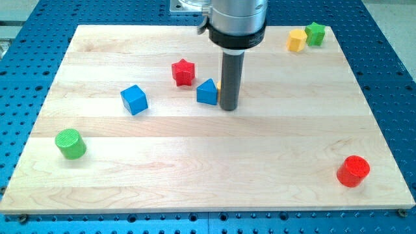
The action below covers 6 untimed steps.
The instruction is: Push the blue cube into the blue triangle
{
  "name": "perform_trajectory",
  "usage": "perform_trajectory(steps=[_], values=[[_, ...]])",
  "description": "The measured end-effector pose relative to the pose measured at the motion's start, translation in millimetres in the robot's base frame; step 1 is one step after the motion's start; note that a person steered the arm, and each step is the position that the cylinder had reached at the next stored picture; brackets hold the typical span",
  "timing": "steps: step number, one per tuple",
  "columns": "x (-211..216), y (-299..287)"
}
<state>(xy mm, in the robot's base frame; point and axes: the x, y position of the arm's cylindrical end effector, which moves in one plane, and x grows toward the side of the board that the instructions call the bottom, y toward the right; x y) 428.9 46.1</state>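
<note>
The blue cube [134, 99] sits on the wooden board at the view's left of centre. The blue triangle [207, 92] lies near the middle, some way to the cube's right and slightly higher in the view. My tip [228, 107] rests on the board right beside the blue triangle's right side, very close to it or touching; I cannot tell which. A small sliver of a yellow block [219, 85] shows between the rod and the triangle, mostly hidden behind the rod. The tip is far to the right of the blue cube.
A red star [183, 71] lies just up-left of the blue triangle. A green cylinder [70, 143] stands at the lower left, a red cylinder [353, 171] at the lower right. A yellow block [297, 40] and a green star [315, 33] touch at the top right.
</note>
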Motion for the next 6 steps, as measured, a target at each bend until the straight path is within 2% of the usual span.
perform_trajectory(steps=[1,2,3,4,5,6], values=[[74.9,-24.1],[83.4,-146.9],[56.3,-207.5],[18.2,-222.6],[-18.7,-153.0],[-28.1,-103.6]])
